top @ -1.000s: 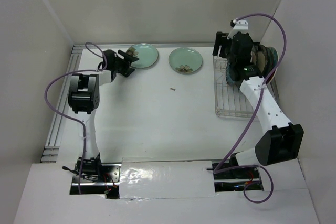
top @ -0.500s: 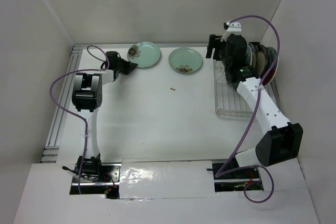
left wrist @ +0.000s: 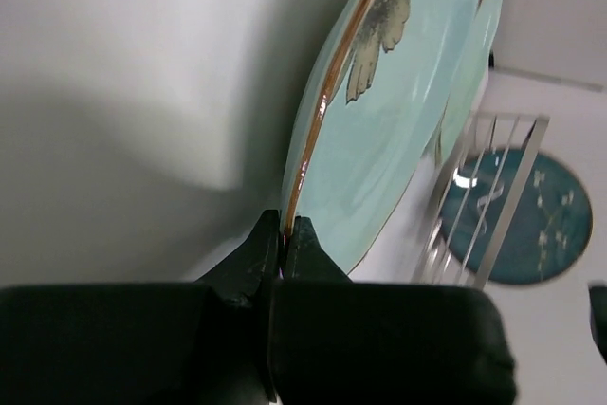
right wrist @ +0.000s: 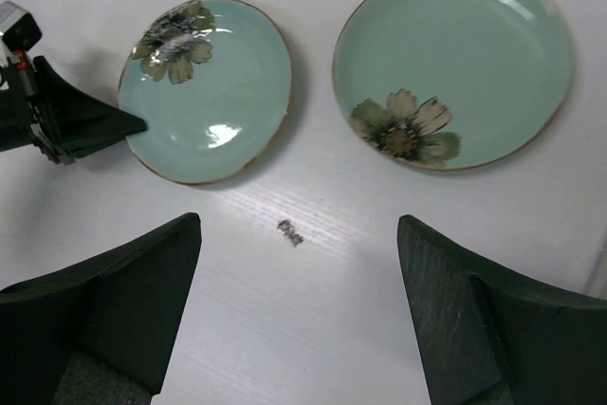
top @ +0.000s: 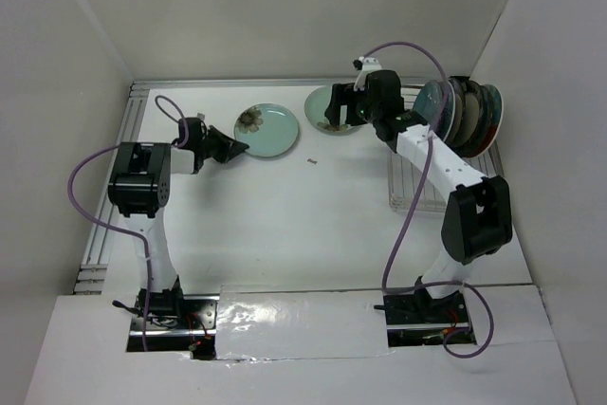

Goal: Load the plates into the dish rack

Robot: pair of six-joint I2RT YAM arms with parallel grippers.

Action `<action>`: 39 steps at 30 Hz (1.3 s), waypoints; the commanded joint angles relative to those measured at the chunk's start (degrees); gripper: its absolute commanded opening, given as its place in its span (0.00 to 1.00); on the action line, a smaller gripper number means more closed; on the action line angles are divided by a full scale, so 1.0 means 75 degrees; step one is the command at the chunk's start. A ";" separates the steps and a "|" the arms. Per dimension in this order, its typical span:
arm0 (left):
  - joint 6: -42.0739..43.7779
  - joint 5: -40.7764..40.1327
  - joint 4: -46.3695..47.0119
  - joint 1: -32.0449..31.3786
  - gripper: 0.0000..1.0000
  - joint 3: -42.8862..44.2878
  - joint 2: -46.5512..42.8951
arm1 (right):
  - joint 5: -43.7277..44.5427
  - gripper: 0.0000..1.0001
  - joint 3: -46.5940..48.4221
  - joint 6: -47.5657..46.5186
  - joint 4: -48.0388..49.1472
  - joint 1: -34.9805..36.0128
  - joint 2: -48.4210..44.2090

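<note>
Left hand [top: 243, 146] pinches mint plate [top: 270, 130] rim; white table [top: 285, 220]; pale walls [top: 285, 7].

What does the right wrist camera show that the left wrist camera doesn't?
Only the right wrist view: the right pincer standing open, and a small scrap lying near the two mint plates. Only the left wrist view: the dish rack wires, with a dark teal plate seen through them. Both: the left pincer shut on the rim of the left mint plate, with the right mint plate beyond it.
</note>
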 commanded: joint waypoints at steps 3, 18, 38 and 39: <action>0.0099 0.2008 0.2522 -0.0051 0.00 -0.0895 -0.1364 | -0.1657 0.91 0.0329 0.0659 0.0396 0.0018 0.0480; 0.0390 0.3241 0.3557 -0.0378 0.00 -0.1847 -0.2959 | -0.3286 0.91 0.0399 0.1282 0.0901 -0.0053 0.1113; 0.2944 0.1323 -0.0962 -0.1094 0.76 -0.0161 -0.3122 | -0.2483 0.00 0.1031 0.0322 -0.0223 -0.0510 0.0142; 0.3143 0.0913 -0.2082 -0.1175 0.83 0.0142 -0.3123 | -0.1725 0.00 0.1148 0.0205 -0.0328 -0.0579 -0.0114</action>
